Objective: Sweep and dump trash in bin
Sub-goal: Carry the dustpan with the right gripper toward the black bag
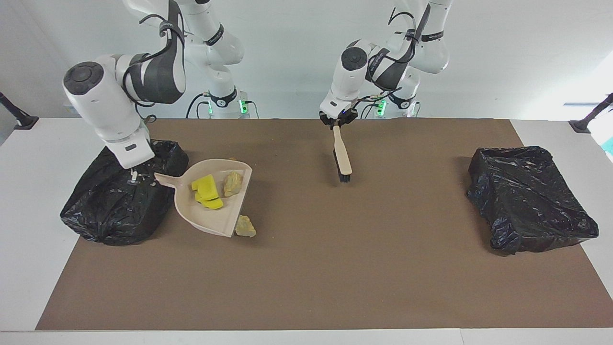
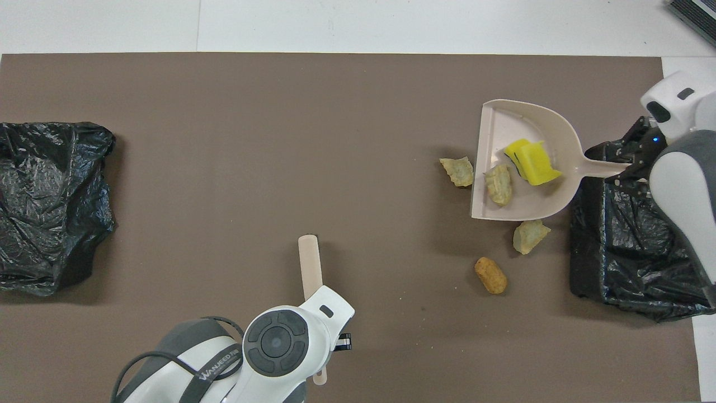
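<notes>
At the facing view's left, the right gripper (image 1: pixel 135 176), clamped on the dustpan (image 1: pixel 218 211) handle, holds yellow and tan trash (image 1: pixel 207 190) beside the bin (image 1: pixel 115 211), while the left gripper (image 1: pixel 336 122) grips the brush (image 1: pixel 342 155) at upper centre.

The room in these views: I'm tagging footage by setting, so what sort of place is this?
Probably a robotics lab test bench: two arms mounted at a white table with a brown mat, staged scraps, and bag-lined bins at each end.

Right tool (image 1: pixel 134 178) closed, arm stretched sideways and raised, left tool (image 1: pixel 338 123) closed, pointing down
</notes>
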### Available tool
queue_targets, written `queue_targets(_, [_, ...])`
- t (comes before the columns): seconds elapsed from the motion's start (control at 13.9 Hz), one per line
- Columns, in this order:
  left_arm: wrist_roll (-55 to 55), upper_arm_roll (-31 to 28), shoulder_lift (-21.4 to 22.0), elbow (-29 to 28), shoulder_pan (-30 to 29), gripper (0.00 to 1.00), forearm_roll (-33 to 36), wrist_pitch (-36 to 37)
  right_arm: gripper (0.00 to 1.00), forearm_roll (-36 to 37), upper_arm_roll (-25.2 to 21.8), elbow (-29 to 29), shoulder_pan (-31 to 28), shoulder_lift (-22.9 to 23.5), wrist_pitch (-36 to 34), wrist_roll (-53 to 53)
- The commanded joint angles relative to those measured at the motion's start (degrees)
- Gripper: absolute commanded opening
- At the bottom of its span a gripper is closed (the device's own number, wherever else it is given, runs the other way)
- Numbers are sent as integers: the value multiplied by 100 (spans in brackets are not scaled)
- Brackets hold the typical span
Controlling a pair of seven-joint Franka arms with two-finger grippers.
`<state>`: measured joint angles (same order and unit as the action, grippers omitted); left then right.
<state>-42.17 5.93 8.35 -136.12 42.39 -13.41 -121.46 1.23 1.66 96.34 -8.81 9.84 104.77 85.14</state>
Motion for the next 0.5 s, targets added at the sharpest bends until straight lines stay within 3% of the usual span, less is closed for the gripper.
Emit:
queue_targets(0.0, [146,-101,-149,-107,182,0,-66,-378,0,-26,63,-19,-585,-70,-88,773])
queue_targets(0.22, [605,-101,-88,-257,155,0,-83,-378,0,26,28,-19,-1332,-122,-18,1784])
queue_targets(0.43, [526,-101,-114,-345,181,0,-205,-387,0,876,2,-1,-1781,-184,0,2087])
